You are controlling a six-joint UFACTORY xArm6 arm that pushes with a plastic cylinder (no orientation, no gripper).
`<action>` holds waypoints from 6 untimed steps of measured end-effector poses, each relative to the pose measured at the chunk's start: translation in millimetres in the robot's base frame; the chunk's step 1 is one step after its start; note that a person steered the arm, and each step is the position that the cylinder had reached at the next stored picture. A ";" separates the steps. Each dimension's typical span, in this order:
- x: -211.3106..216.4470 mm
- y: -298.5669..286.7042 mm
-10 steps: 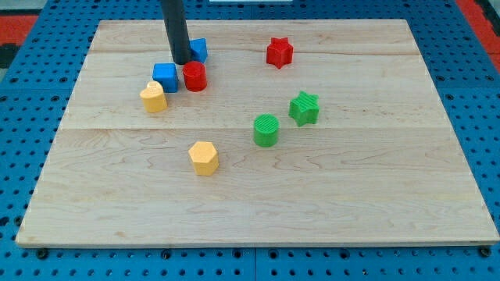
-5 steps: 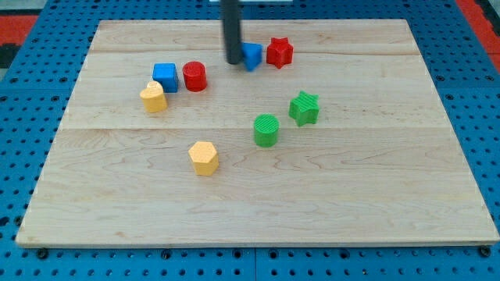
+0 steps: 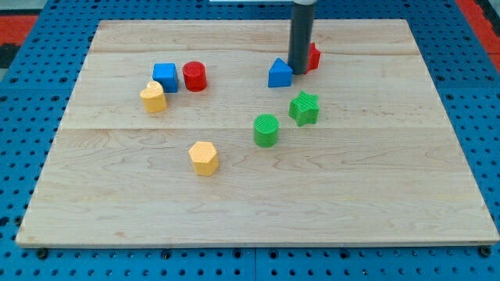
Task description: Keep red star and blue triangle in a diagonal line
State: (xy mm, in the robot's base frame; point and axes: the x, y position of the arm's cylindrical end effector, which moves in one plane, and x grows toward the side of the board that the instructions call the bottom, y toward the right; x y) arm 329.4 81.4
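The blue triangle (image 3: 280, 73) lies on the wooden board (image 3: 375, 187) right of centre near the view's top. The red star (image 3: 312, 57) sits just up and to the right of it, mostly hidden behind my rod. My tip (image 3: 298, 71) stands between the two blocks, right beside the blue triangle's right edge and in front of the red star.
A blue cube (image 3: 165, 76), a red cylinder (image 3: 194, 76) and a yellow block (image 3: 154, 97) cluster at the upper left. A green star (image 3: 304, 108) and a green cylinder (image 3: 266, 129) sit below the tip. A yellow hexagon (image 3: 203, 158) lies lower centre.
My tip swept right from the upper-left cluster, pushing the blue triangle along. The triangle now sits lower left of the red star, which shifted right. Other blocks stayed put.
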 end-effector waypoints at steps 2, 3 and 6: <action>-9.7 20.5; -9.7 104.4; -29.4 -1.3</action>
State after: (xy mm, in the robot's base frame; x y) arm 300.0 80.1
